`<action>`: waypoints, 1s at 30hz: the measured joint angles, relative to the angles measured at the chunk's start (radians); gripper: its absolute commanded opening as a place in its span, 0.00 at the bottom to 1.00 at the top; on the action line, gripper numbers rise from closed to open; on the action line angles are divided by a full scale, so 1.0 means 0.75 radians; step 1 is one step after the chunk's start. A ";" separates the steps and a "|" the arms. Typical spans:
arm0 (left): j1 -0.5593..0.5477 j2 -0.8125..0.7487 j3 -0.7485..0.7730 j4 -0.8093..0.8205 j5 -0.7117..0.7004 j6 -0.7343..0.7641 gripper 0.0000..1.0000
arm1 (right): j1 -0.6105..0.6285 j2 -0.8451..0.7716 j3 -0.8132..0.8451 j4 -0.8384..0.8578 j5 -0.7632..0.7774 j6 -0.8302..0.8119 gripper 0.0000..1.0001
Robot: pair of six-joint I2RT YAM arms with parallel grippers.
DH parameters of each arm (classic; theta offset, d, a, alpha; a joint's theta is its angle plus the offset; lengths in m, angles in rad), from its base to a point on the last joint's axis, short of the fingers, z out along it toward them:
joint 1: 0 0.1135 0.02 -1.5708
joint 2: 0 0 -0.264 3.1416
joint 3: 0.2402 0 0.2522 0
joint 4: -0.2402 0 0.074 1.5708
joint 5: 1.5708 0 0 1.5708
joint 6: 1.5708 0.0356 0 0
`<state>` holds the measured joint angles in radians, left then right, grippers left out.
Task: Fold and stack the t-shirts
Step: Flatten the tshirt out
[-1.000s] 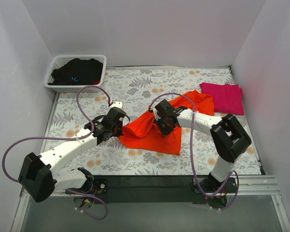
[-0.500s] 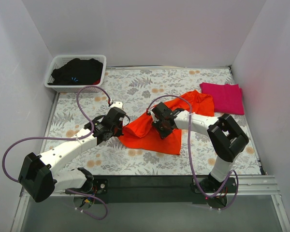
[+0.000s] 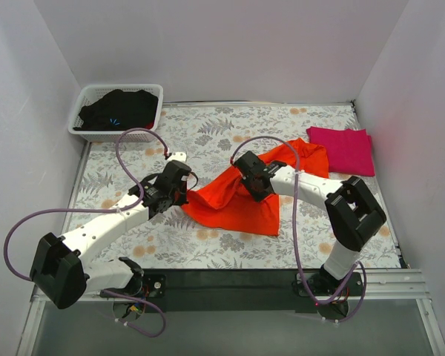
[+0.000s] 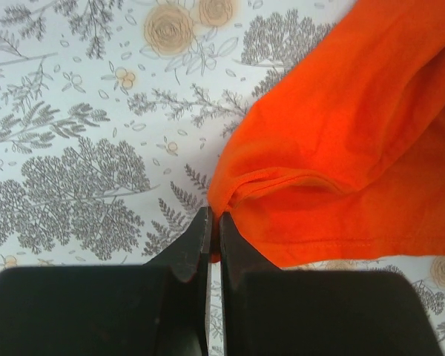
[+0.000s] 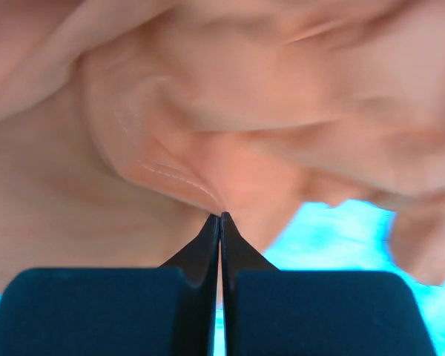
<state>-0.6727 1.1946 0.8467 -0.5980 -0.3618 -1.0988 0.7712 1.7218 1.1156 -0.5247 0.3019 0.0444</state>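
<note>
The orange t-shirt lies crumpled at mid-table, stretched in a ridge between both grippers. My left gripper is shut on the shirt's left corner; in the left wrist view the cloth bunches right at the closed tips. My right gripper is over the shirt's upper middle. In the right wrist view its tips are shut on a stitched fold of the cloth, which looks washed-out and fills most of that view. The magenta t-shirt lies folded at the back right.
A white basket holding dark clothes stands at the back left corner. White walls close the table on the left, back and right. The floral tablecloth covers the table.
My right gripper shifted left, then back up and right, and closed on a fold of the orange shirt. The left gripper barely moved, and the cloth between them pulled into a ridge.
</note>
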 measured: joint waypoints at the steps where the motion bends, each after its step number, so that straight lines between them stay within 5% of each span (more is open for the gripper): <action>1: 0.011 0.009 0.009 0.004 -0.001 0.008 0.00 | -0.008 -0.010 0.018 -0.008 0.034 -0.002 0.01; 9: 0.274 0.266 0.457 0.082 0.029 0.179 0.00 | -0.222 -0.091 0.495 -0.042 0.305 -0.126 0.01; 18: 0.517 0.657 1.567 0.128 0.090 0.309 0.00 | -0.472 -0.028 1.421 0.047 0.427 -0.361 0.01; 22: 0.545 0.637 1.773 0.167 0.111 0.345 0.00 | -0.486 -0.186 1.331 0.240 0.441 -0.468 0.01; 30: 0.538 0.278 1.554 0.252 0.227 0.357 0.00 | -0.483 -0.650 0.909 0.515 0.353 -0.577 0.01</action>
<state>-0.2695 1.4029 2.0121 -0.4091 -0.1917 -0.8310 0.4088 1.2343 1.7973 -0.1387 0.5667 -0.3882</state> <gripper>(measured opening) 0.034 0.019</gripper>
